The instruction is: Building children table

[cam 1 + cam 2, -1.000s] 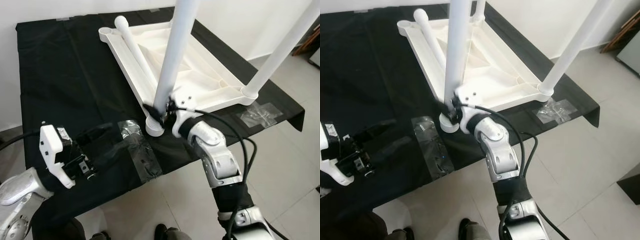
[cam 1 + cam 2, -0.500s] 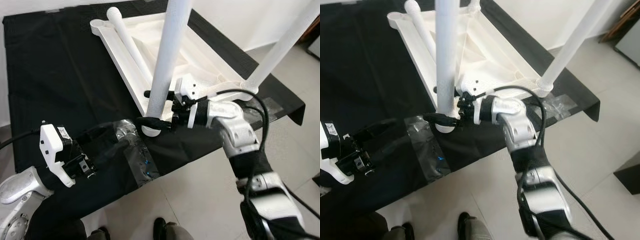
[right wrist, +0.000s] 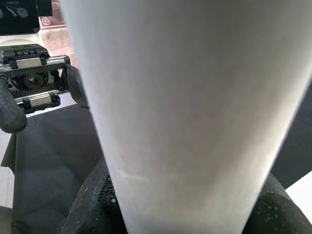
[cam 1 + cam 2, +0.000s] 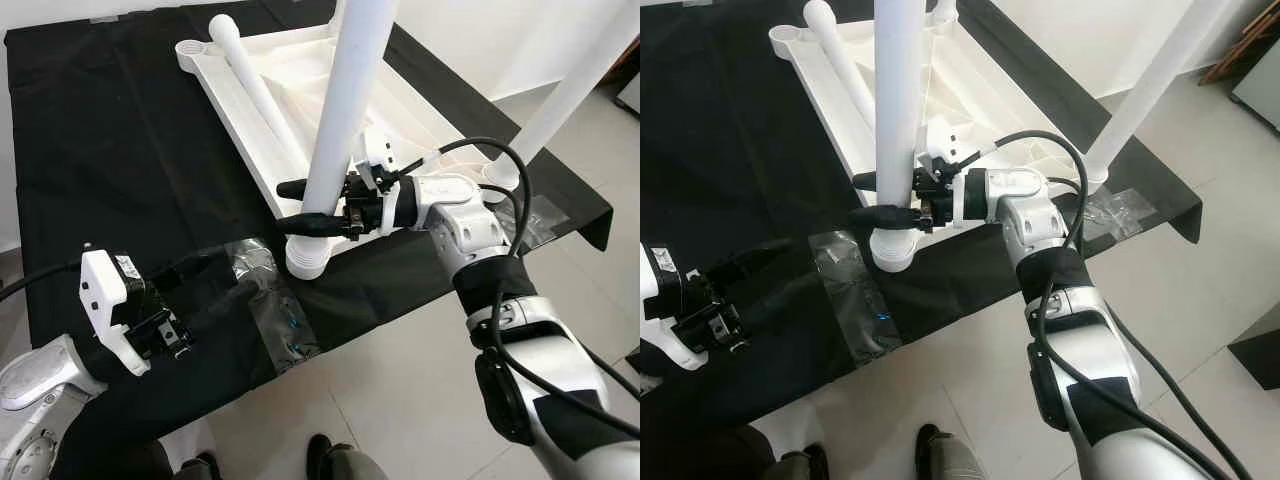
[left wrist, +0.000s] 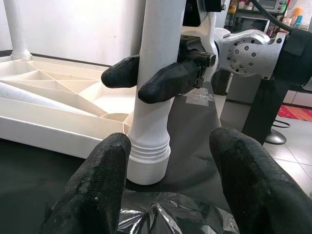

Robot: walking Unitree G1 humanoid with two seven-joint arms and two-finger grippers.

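On the black-covered table (image 4: 120, 150), toward its far side, the white tabletop (image 4: 400, 110) lies upside down with its ribbed underside showing. One leg (image 4: 345, 120) stands upright at the tabletop's nearest corner, its ringed foot end (image 5: 148, 163) down at the corner socket; whether it is fully seated there I cannot tell. The right gripper (image 4: 305, 205) clamps this leg from the side, one black finger on each side of the tube just above the ringed end. A second leg (image 4: 575, 85) stands at the corner by the table's right edge and looks fitted, while a third leg (image 4: 250, 85) lies loose along the tabletop's left rim, so by my judgement the job is roughly half done, with at least this loose leg left to mount. The left gripper (image 5: 170, 190) waits near the table's front edge with its fingers spread apart, holding nothing, pointed at the gripped leg over a patch of clear tape (image 4: 275, 310).
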